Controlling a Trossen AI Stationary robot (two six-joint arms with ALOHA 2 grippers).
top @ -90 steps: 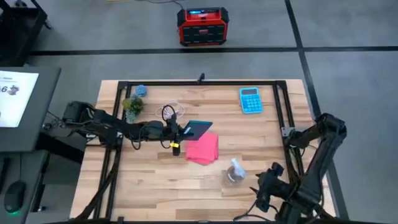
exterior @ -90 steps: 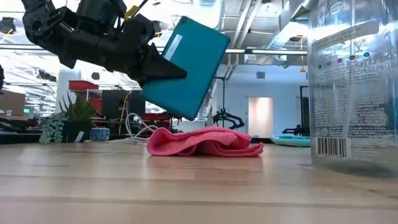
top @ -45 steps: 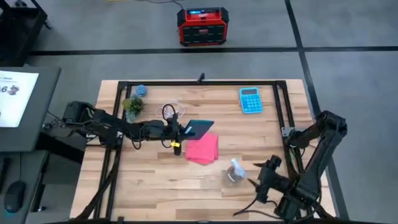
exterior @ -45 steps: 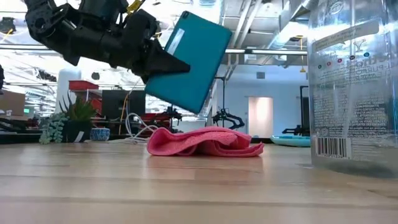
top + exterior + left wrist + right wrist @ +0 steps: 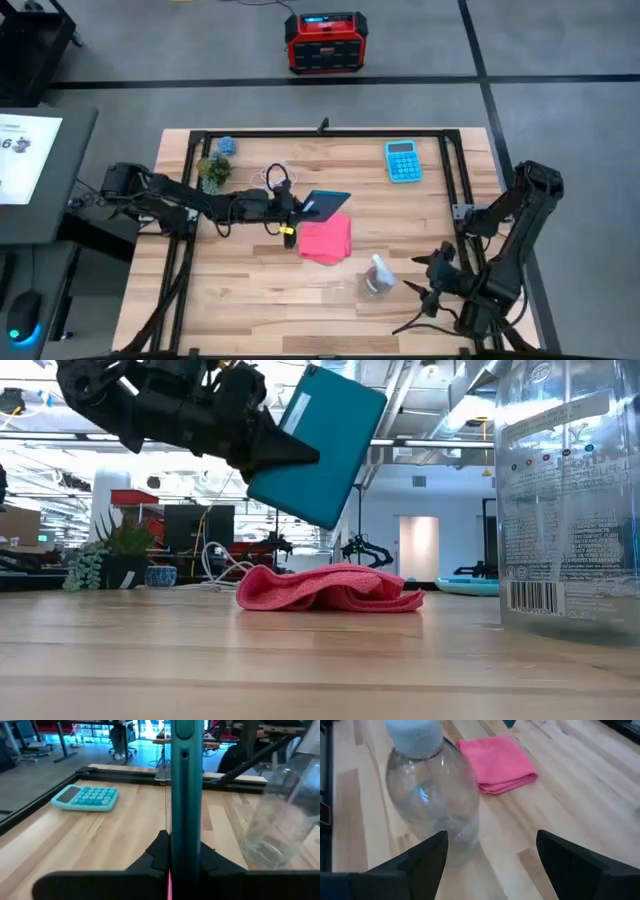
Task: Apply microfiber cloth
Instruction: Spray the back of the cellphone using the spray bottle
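Observation:
The bright pink microfiber cloth [image 5: 327, 240] lies folded flat on the wooden table near its middle, and shows too in the low view [image 5: 330, 588] and the right wrist view [image 5: 497, 762]. Above its far left part hangs a teal flat device [image 5: 328, 203], with my left gripper [image 5: 300, 210] shut on it. My right gripper [image 5: 492, 865] stands open near the table's near right corner. It points at a clear bottle [image 5: 432, 795] and touches nothing. My left gripper pinches the teal device between its two fingers [image 5: 160, 855], one on each broad face, at the edge nearest the arm [image 5: 185, 851]. The fingers reach in about level from the table's left. The device [image 5: 320, 445] stands on edge, tilted, lifted clear above the cloth.
The clear bottle [image 5: 375, 278] stands to the near right of the cloth. A blue calculator [image 5: 403, 161] lies at the far right, a small plant [image 5: 212, 172] and a white cord [image 5: 275, 178] at the far left. A black frame [image 5: 320, 133] runs along the table's edges.
My left gripper has risen a little and gone slightly toward the table's right edge, keeping hold of the teal device, which now hangs higher above the cloth. My right gripper has drawn a little toward the far edge beside the bottle. The cloth has stayed put.

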